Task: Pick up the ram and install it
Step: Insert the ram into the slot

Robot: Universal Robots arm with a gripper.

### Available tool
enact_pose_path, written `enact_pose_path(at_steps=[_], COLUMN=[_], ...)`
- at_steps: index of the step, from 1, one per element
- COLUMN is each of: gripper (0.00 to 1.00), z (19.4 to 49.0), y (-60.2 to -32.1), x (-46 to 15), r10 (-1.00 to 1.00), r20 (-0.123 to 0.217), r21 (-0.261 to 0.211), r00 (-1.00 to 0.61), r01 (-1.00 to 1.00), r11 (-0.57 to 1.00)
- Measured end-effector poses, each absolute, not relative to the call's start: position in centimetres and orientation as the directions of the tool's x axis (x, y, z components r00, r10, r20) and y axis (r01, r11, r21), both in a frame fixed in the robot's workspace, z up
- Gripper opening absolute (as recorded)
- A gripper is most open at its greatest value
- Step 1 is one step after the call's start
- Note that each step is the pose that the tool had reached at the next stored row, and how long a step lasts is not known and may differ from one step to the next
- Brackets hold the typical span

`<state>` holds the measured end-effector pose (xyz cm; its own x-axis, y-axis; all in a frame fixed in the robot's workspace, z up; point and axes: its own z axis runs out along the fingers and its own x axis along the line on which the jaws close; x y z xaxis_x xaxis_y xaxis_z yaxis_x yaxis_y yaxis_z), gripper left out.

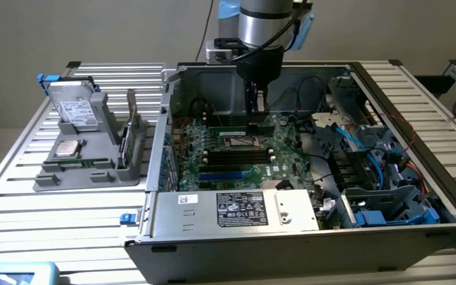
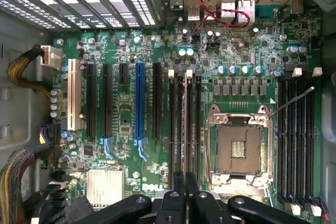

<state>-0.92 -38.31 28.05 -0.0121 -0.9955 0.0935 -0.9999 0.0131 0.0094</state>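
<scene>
Slatted metal table (image 1: pixel 54 196) carries the open computer case (image 1: pixel 212 237), and my arm reaches down into it. The gripper (image 2: pixel 185 182) is closed on the ram (image 2: pixel 185 124). From the wrist view I see the ram edge-on, as a thin pale line that runs out from between the two fingers. It hangs along the memory slots (image 2: pixel 173 124) just beside the empty processor socket (image 2: pixel 239 148). I cannot tell if its lower edge already touches a slot.

I judge the ram to be light, stiff and thin, and also fragile: it would crack if twisted, and the contacts should not be touched. The flat faces near the middle of the upper edge seem the right place to hold it.

I count one ram in the gripper and one socket. There seem to be four memory slots on each side of the socket. Further out on the motherboard (image 2: pixel 126 114) are one blue slot (image 2: pixel 139 103) and one white slot (image 2: pixel 73 95). On the grey holder (image 1: pixel 93 175) beside the case lie one processor chip (image 1: pixel 68 148) and one drive (image 1: pixel 78 110).
</scene>
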Motion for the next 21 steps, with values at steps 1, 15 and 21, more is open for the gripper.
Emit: enact_pose_path(at_steps=[1,15,21], gripper=[0.13,0.13,0.13], z=[28.0,26.9,26.2], y=[-38.5,-38.9,-38.9], x=[-0.9,-0.9,-0.9], r10=[-0.996,-0.996,-0.996], r20=[0.094,0.093,0.094], r21=[0.009,0.009,0.009], r00=[-0.012,-0.012,-0.012], r01=[-1.000,-1.000,-1.000], r11=[0.013,0.013,0.013])
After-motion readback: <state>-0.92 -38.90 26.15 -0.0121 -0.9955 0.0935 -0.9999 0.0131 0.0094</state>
